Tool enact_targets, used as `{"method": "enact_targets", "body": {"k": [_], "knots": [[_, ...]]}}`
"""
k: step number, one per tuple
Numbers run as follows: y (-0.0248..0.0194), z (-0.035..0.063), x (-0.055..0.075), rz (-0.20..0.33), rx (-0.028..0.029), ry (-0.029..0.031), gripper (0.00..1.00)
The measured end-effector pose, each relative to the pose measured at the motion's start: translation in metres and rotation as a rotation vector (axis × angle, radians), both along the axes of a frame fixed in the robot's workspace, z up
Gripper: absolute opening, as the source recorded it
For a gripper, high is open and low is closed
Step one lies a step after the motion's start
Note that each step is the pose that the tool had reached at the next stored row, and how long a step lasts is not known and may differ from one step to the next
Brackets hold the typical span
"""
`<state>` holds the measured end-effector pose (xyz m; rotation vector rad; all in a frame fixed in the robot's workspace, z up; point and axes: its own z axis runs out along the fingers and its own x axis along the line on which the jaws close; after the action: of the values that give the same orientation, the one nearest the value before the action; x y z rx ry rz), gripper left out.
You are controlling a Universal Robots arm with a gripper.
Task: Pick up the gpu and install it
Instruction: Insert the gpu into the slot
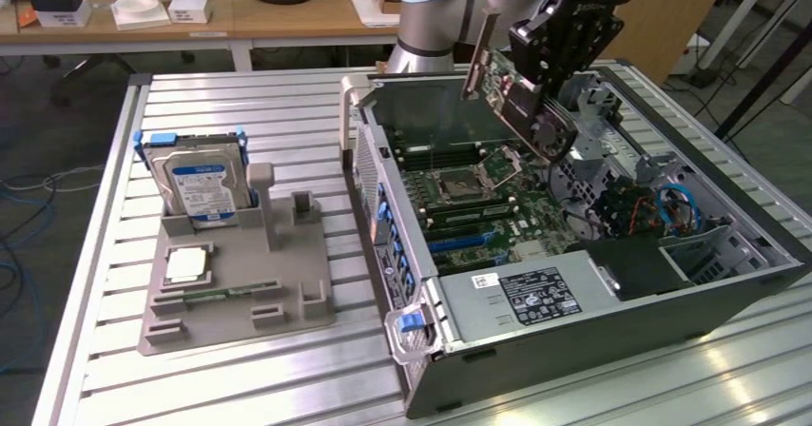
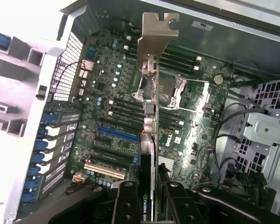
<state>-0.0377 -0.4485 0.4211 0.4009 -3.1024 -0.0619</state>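
My gripper (image 1: pixel 539 98) clamped the gpu (image 1: pixel 501 84), jaws part-closed, at the exterior view's upper centre. The card's tilt risked a jam on the motherboard (image 1: pixel 470 207).

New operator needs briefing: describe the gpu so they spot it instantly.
Find the open computer case. Above its motherboard the gripper holds the gpu: a thin green card with a silver end bracket, unlike the boxy blue-labelled hard drive outside it.

I list, from my remote screens: green flat gpu card (image 1: pixel 503 84) with silver end bracket and black cooler face; black metal gripper (image 2: pixel 151 199); green motherboard (image 2: pixel 107 107), dotted with silver capacitors, carrying one blue slot (image 2: pixel 115 134) and one cream slot (image 2: pixel 105 170); silver boxy hard drive (image 1: pixel 197 183), blue label; grey moulded tray (image 1: pixel 241 317); silver ribbed worktop (image 1: pixel 254 378).
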Motion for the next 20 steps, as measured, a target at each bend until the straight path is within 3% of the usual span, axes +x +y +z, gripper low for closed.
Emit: {"method": "enact_targets", "body": {"k": [20], "knots": [[0.0,-0.0001,0.0,0.099,0.0,0.0,0.26]]}}
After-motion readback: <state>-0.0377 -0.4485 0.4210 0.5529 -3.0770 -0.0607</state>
